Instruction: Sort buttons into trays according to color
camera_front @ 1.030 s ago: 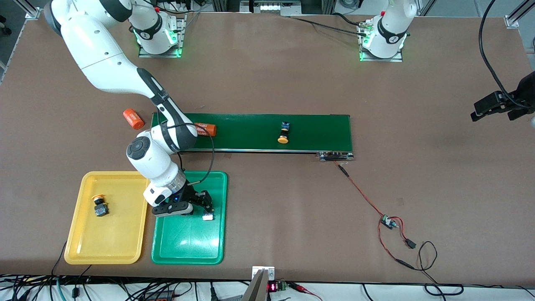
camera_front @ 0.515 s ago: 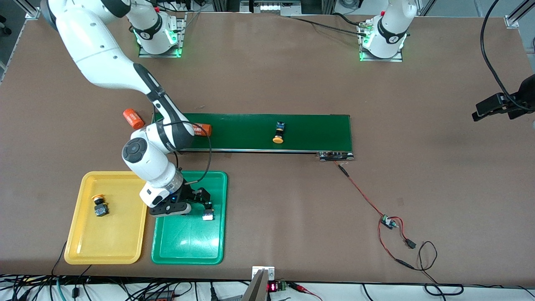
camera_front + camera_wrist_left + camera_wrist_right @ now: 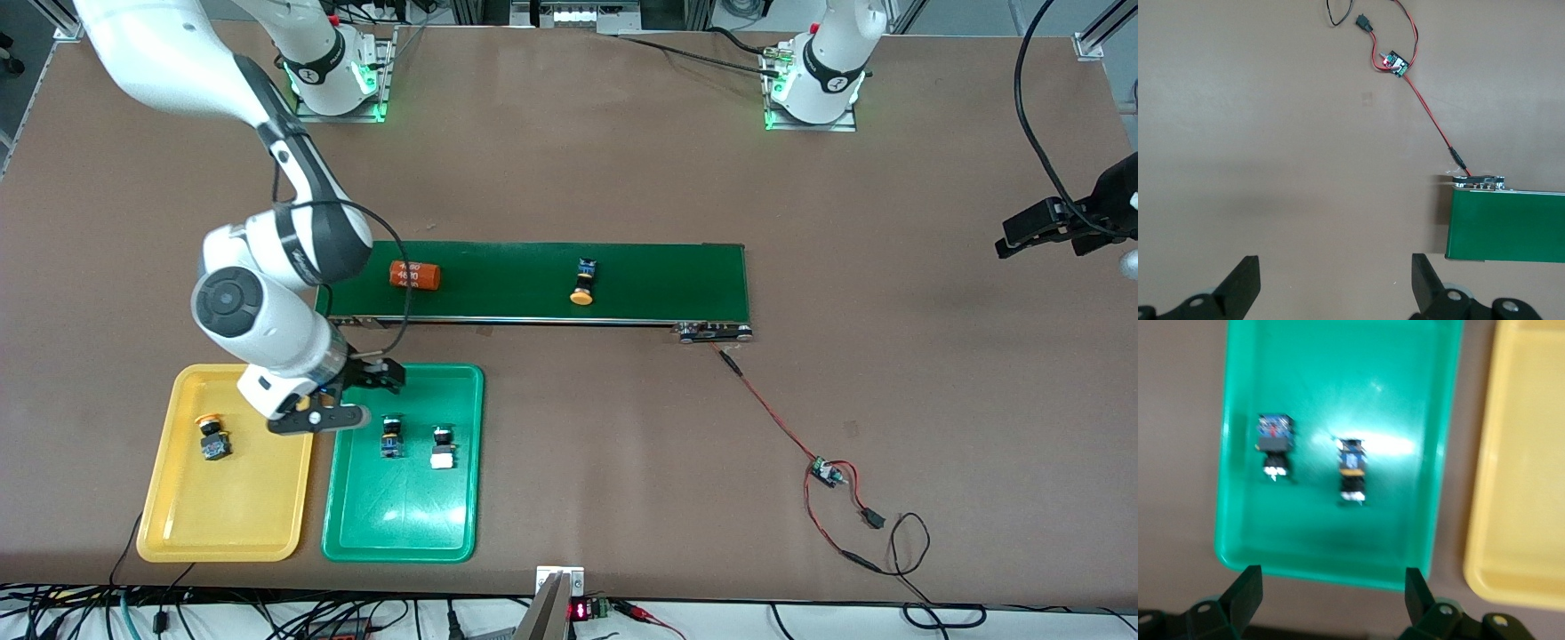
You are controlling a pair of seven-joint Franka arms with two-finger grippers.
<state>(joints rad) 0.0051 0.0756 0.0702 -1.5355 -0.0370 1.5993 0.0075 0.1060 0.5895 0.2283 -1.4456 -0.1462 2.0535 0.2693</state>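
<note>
My right arm bends down, its tool gaping empty over the green tray; two green buttons lie in that tray beneath. My left tool waits wide open above bare worktop.

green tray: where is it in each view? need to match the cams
Front view: green tray lies beside the yellow tray, nearer to the camera than the conveyor belt.
Left wrist view: not in it; only the belt's end and bare table show.
Right wrist view: green tray fills the middle, two buttons lying in it.
Shared landmark: the yellow tray's edge alongside it, in the front and right wrist views.
</note>
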